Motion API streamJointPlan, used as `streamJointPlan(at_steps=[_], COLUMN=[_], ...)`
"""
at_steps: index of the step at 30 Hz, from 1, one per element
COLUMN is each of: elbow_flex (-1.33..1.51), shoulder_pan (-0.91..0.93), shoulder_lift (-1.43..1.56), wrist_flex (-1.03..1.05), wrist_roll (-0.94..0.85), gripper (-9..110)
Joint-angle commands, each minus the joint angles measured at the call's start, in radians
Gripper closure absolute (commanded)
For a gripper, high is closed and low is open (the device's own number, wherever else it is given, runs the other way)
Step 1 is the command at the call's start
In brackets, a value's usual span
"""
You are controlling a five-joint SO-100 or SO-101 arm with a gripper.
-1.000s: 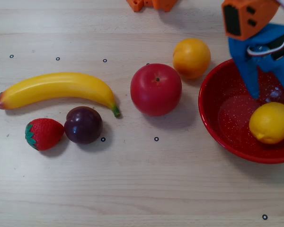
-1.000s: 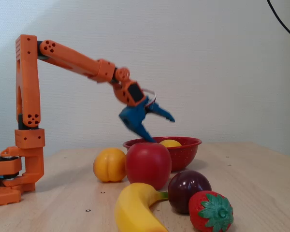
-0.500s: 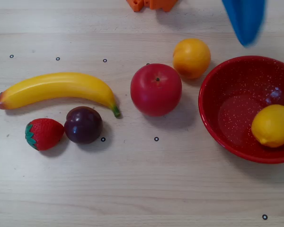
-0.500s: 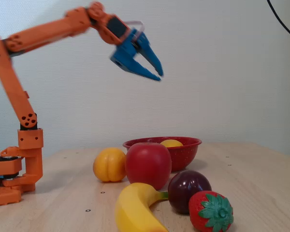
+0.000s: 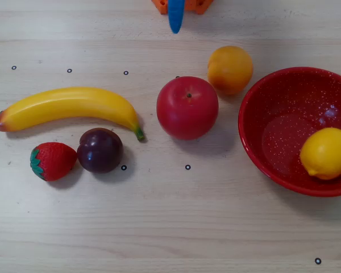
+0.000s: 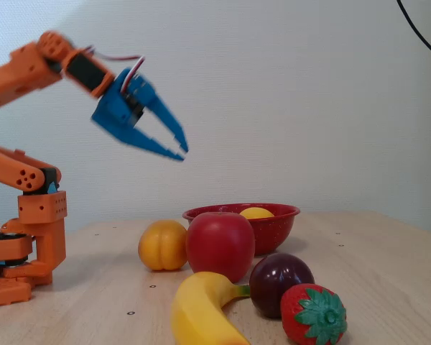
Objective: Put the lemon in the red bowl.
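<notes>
Where the lemon (image 5: 325,153) rests in the red bowl (image 5: 273,96) (right rim), claw (image 6: 181,149) apart, high.

Pale wooden table (image 5: 159,227), white wall (image 6: 309,86)

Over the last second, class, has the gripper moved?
Yes. In the fixed view the gripper, open and empty, has swung up and left, away from the bowl toward the arm's base.

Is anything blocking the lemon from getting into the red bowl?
No. The lemon already lies inside the red bowl, and the gripper hangs open in the air, holding nothing.
</notes>
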Motion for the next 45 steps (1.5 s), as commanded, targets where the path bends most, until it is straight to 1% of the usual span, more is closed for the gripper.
streamJointPlan(at_steps=[1, 11, 16, 21, 25, 30, 34, 45], elbow_flex=[0.046, 0.506, 0.673, 0.808, 0.808, 0.810, 0.810, 0.810], shoulder_pan=[-0.046, -0.074, -0.063, -0.055, -0.034, -0.028, -0.021, -0.021], shoulder_lift=[0.098, 0.347, 0.411, 0.477, 0.508, 0.508, 0.508, 0.508], wrist_flex=[-0.072, -0.301, -0.393, -0.436, -0.295, -0.189, -0.190, -0.187], wrist_roll=[0.011, 0.009, 0.020, 0.038, 0.044, 0.031, -0.014, -0.018], gripper=[101, 101, 101, 101, 101, 101, 101, 101])
